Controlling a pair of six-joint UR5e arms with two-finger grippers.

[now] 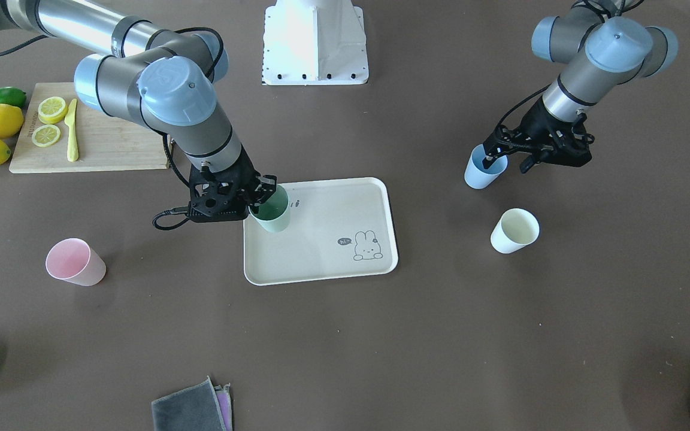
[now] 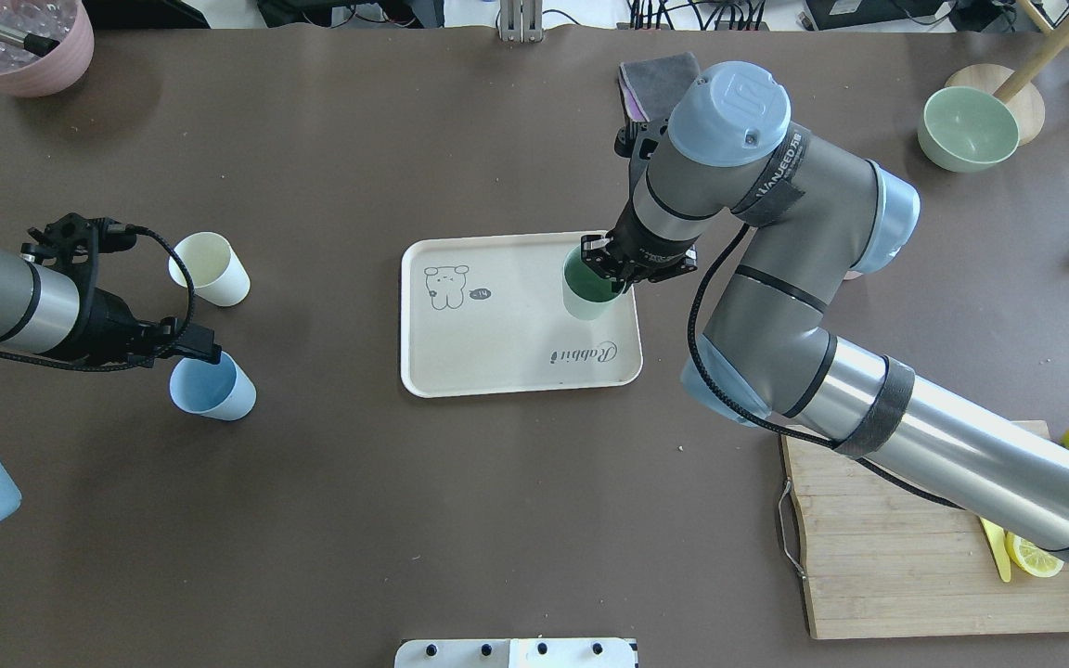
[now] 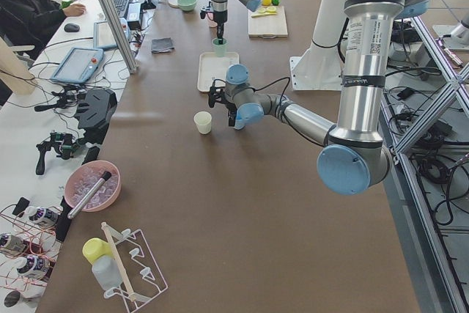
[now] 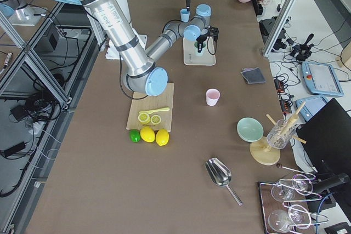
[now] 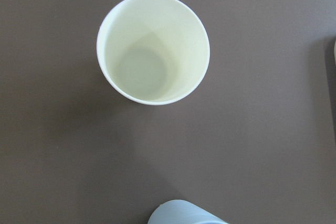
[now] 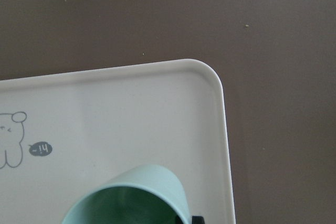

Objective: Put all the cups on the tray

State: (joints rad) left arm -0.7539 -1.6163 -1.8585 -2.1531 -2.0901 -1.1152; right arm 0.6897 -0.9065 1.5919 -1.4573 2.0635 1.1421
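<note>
Currently, right gripper [image 2: 605, 267]: pinches green cup [image 2: 581, 299] rim for tray [image 2: 497, 366] placement.
Left gripper [image 1: 505, 161]: at blue cup [image 1: 480, 176] rim for pickup; still open.

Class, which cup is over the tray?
The green cup, in the right gripper; blue cup, cream cup and pink cup are off the tray.

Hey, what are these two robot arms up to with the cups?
The right gripper holds a green cup by its rim over the tray. The left gripper is at a blue cup off the tray; it is open and does not grip it yet. A cream cup and a pink cup stand untouched off the tray.
</note>
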